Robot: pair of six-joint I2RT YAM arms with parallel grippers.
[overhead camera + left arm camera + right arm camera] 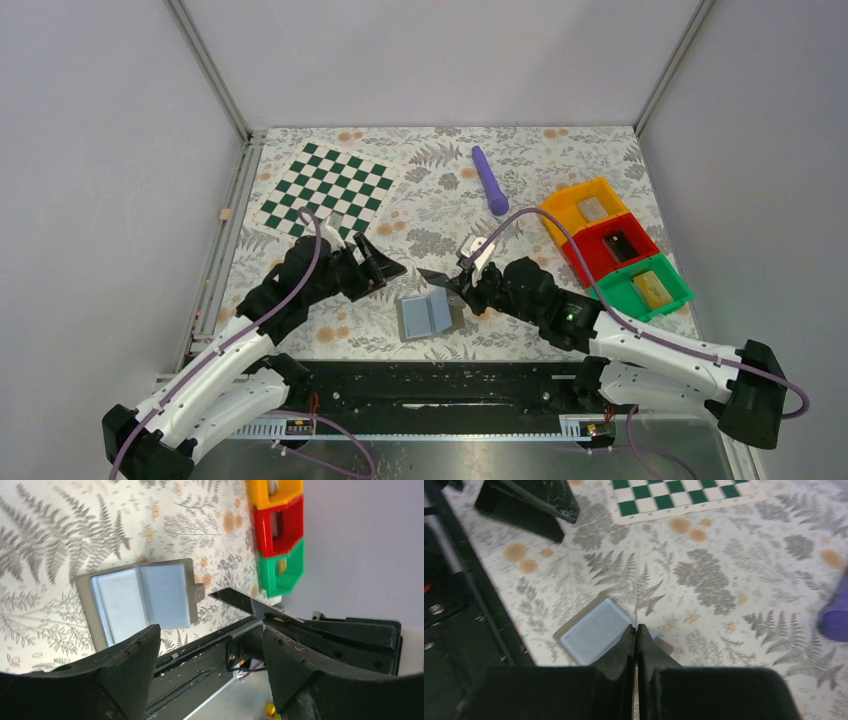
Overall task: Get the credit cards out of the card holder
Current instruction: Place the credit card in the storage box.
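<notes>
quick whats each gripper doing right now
left gripper: open, holding nothing
right gripper: shut on a dark credit card

The card holder (pixel 140 600) looks matt and smooth; the coloured bins (pixel 261 530) are glossy plastic; the bench (pixel 60 530) cover is matt.

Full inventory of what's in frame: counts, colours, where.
card holder: 1, grey with light blue inside, lying open, near centre
credit card: 1, dark, pinched in the right gripper beside the holder
chessboard mat: 1, green and white, far left
purple tool: 1, purple, far centre
bins: 3, orange, red, green, in a row at right, a small item in each
tablecloth: 1, floral print, covering the table
left gripper: 1, black, open, left of the holder
right gripper: 1, black, shut on the credit card
</notes>
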